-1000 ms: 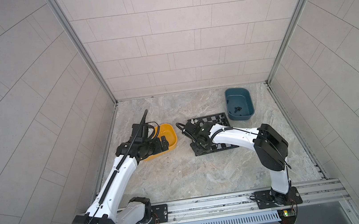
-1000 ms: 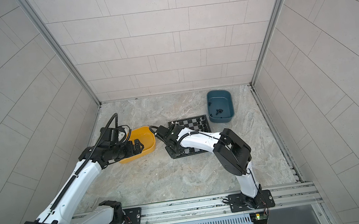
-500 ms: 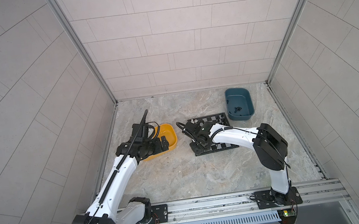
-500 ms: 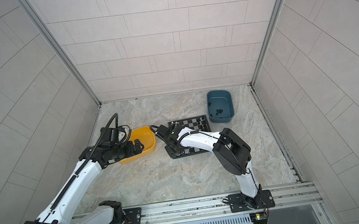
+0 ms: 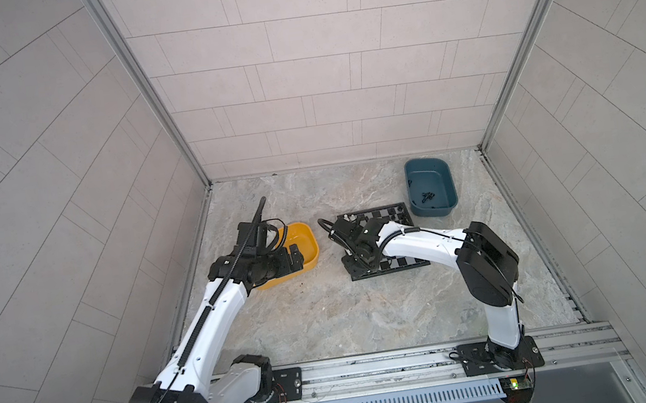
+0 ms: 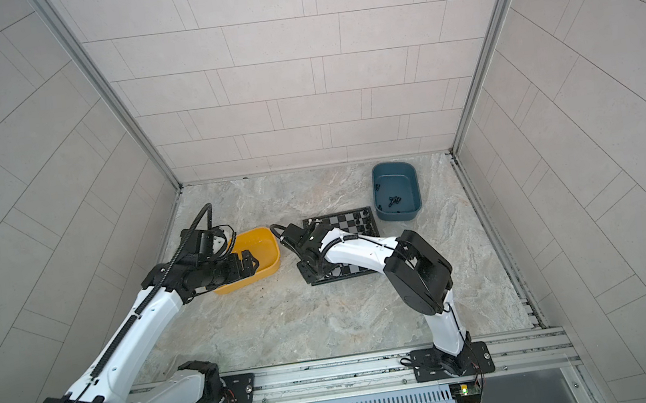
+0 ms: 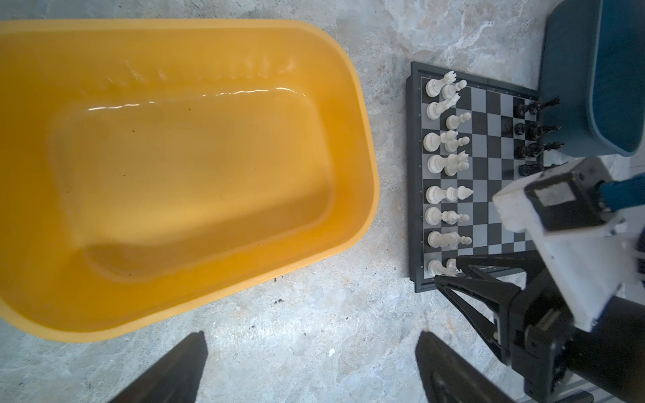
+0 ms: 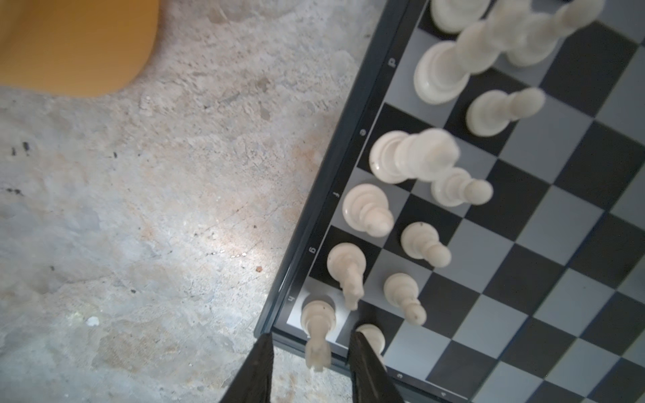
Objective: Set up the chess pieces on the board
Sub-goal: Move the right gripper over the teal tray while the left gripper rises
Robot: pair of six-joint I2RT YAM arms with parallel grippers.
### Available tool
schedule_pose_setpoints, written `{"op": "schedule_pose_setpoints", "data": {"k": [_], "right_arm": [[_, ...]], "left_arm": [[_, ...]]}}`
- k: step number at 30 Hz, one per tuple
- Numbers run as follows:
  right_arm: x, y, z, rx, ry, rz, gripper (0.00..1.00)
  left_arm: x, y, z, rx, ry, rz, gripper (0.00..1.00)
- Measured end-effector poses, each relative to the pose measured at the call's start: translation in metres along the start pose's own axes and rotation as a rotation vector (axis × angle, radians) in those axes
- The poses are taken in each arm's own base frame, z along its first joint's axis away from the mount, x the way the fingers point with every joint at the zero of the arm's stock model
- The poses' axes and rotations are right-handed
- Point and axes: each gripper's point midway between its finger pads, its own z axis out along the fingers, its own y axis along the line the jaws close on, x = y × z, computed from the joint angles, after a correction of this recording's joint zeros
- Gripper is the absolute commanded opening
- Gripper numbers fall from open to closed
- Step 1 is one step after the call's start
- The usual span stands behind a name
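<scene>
The board (image 5: 388, 219) (image 8: 558, 244) lies mid-floor. White chess pieces (image 7: 443, 164) fill two rows on its left side, and black ones (image 7: 530, 129) stand on the side by the teal tray. My right gripper (image 8: 311, 336) (image 5: 353, 265) hangs over the near left corner. It is open, and its fingers straddle a white rook (image 8: 317, 321) that stands on the corner square with a gap on each side. My left gripper (image 7: 310, 336) (image 5: 296, 254) is open and empty above bare floor beside the yellow tray (image 7: 363, 146).
The yellow tray (image 5: 306, 246) left of the board shows no pieces inside. A teal tray (image 5: 430, 187) at the back right holds several black pieces (image 5: 426, 197). Tiled walls enclose the floor, and a metal rail runs along the front.
The right gripper's jaws have parted, and the white rook stands free on the corner square. Neither arm has visibly shifted.
</scene>
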Motion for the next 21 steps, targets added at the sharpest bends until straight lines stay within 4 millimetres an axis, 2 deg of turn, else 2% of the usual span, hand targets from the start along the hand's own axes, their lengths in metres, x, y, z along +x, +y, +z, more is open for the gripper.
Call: {"op": "schedule_pose_setpoints", "data": {"k": [3,5,8,10,11,13,14,16,19,21], "right_arm": [[-0.013,-0.008,-0.035,-0.045,-0.066,0.039,0.50],[-0.026,-0.023,-0.068,-0.071,-0.142,0.080,0.63],[-0.055,-0.081,-0.123,-0.058,-0.311,0.202,0.71],[-0.071,-0.139,-0.149,-0.013,-0.419,0.322,0.73],[-0.076,-0.167,-0.155,0.021,-0.454,0.380,0.73],[-0.079,-0.231,-0.154,0.124,-0.483,0.500,0.68],[-0.079,-0.255,-0.147,0.165,-0.475,0.545,0.64],[-0.078,-0.298,-0.122,0.233,-0.427,0.620,0.59],[-0.077,-0.338,-0.078,0.282,-0.335,0.683,0.51],[-0.075,-0.354,-0.053,0.301,-0.270,0.697,0.48]], "left_arm": [[0.000,0.000,0.000,-0.003,0.000,-0.018,1.00],[-0.002,-0.004,-0.003,0.017,0.003,-0.019,1.00],[-0.014,-0.019,-0.009,0.065,-0.005,-0.011,1.00],[-0.026,-0.033,-0.013,0.102,-0.017,0.005,1.00],[-0.030,-0.040,-0.013,0.117,-0.019,0.014,0.99],[-0.038,-0.058,-0.010,0.154,-0.008,0.039,0.98],[-0.041,-0.066,-0.007,0.170,-0.001,0.052,0.98],[-0.044,-0.081,0.000,0.195,0.015,0.073,0.97],[-0.044,-0.096,0.010,0.221,0.036,0.088,0.96],[-0.041,-0.102,0.015,0.232,0.050,0.095,0.96]]}}
